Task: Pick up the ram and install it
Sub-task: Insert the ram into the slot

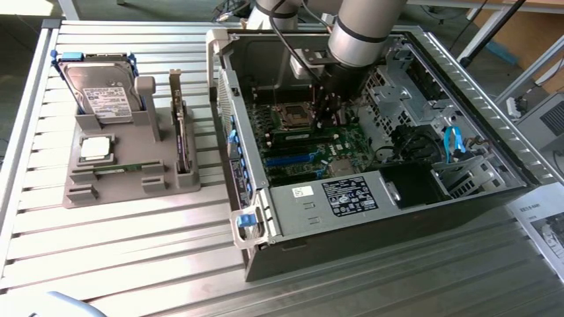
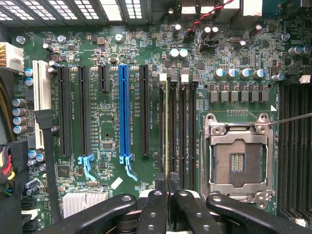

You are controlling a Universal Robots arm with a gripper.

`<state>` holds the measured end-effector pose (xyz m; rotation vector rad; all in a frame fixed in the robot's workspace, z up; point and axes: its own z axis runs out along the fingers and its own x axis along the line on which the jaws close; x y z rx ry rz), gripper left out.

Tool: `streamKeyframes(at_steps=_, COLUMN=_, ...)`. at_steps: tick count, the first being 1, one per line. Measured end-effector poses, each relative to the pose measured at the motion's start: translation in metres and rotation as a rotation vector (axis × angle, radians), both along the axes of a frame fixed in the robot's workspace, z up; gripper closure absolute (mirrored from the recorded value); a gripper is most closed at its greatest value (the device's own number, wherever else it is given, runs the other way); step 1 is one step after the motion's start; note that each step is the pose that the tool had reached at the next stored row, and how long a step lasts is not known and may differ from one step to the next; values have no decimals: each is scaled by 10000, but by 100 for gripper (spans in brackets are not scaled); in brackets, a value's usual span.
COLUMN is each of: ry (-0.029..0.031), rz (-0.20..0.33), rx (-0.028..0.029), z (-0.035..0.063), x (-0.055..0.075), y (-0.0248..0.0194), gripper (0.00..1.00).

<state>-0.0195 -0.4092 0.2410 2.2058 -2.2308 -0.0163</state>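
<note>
**Item 1, end effector** (image 2: pixel 167 191): mine. The fingers are drawn almost together, pinching the ram (image 2: pixel 167 127) by its upper edge.

**Item 2, ram:** a thin green stick, seen edge-on from the wrist. It stands upright in line with one of the black memory slots (image 2: pixel 181 126), which lie between the processor socket (image 2: pixel 237 158) and the long expansion slots (whether it is pressed home I cannot tell).

**Item 3, motherboard** (image 2: pixel 105 136): green, with one blue slot (image 2: pixel 124 112) among the black ones. The socket is open and unfilled.

**Item 4, computer case** (image 1: pixel 370 257): lying on its side with the panel off, on the slatted metal counter (image 1: pixel 132 264). My arm (image 1: pixel 361 30) reaches down into it.

**Item 5, grey holder** (image 1: pixel 105 181): on the counter, to the exterior view's left of the case and apart from it. It carries a silver hard drive (image 1: pixel 102 92) with blue rails, propped upright.
</note>
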Motion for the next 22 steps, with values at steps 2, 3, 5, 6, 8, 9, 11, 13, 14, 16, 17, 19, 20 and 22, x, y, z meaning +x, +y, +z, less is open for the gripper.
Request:
streamKeyframes(at_steps=2, ry=0, rz=0, rx=0, z=-1, x=0, y=0, gripper=88)
streamKeyframes(at_steps=3, ry=0, rz=0, rx=1, z=-3, x=0, y=-1, gripper=88)
streamKeyframes(at_steps=5, ry=0, rz=0, rx=0, z=-8, x=0, y=0, gripper=88)
streamKeyframes(at_steps=6, ry=0, rz=0, rx=0, z=-9, x=0, y=0, gripper=88)
streamKeyframes(at_steps=8, ry=0, rz=0, rx=-1, z=-9, x=0, y=0, gripper=88)
streamKeyframes(at_steps=9, ry=0, rz=0, rx=-1, z=-10, x=0, y=0, gripper=88)
streamKeyframes(at_steps=11, ry=0, rz=0, rx=0, z=-10, x=0, y=0, gripper=88)
streamKeyframes(at_steps=13, ry=-1, rz=1, rx=1, z=-10, x=10, y=0, gripper=88)
streamKeyframes(at_steps=14, ry=-1, rz=0, rx=1, z=-10, x=11, y=0, gripper=88)
streamKeyframes(at_steps=16, ry=0, rz=-1, rx=0, z=-10, x=11, y=0, gripper=88)
streamKeyframes(at_steps=17, ry=0, rz=0, rx=1, z=-10, x=11, y=0, gripper=88)
streamKeyframes(at_steps=19, ry=-1, rz=0, rx=2, z=-10, x=11, y=0, gripper=88)
streamKeyframes(at_steps=20, ry=0, rz=2, rx=3, z=-10, x=11, y=0, gripper=88)
streamKeyframes(at_steps=22, ry=0, rz=1, rx=2, z=-10, x=6, y=0, gripper=88)
